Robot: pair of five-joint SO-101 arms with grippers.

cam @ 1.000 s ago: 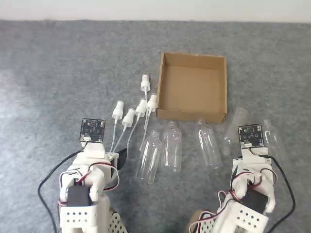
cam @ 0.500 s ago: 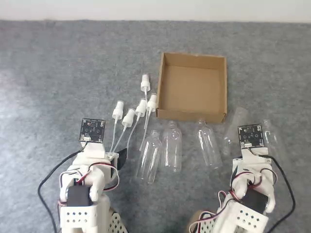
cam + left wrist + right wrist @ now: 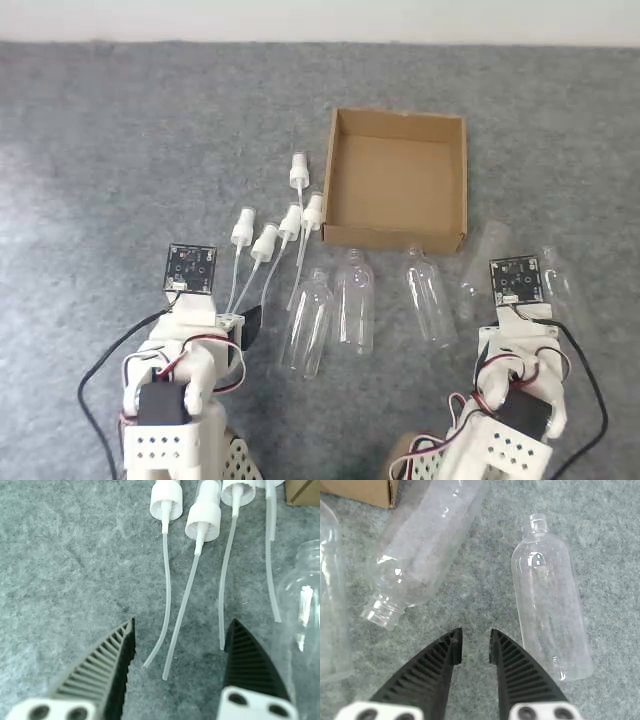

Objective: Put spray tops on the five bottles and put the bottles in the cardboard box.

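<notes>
— Starting at the left, what's under your arms?
— My left gripper (image 3: pixel 182 630) stands wide apart, holding nothing. The spray tops (image 3: pixel 203 517) lie just ahead of it on the grey carpet (image 3: pixel 60 570). Their heads are far and their dip tubes (image 3: pixel 167 570) trail back towards the fingertips, so the long axis runs along my reach.
— And the bottles?
— Three bottles (image 3: pixel 354 300) lie mid-table, necks towards the cardboard box (image 3: pixel 395 238). Two more sit beside my right gripper (image 3: pixel 475 637), whose fingers leave a narrow gap, holding nothing. One has its mouth facing the fingers; the other points its neck away.
— Who goes first?
— I'd send the left arm for a top, since it's nearer. The farthest top's tube may cross a neighbour; I can't be sure.
</notes>
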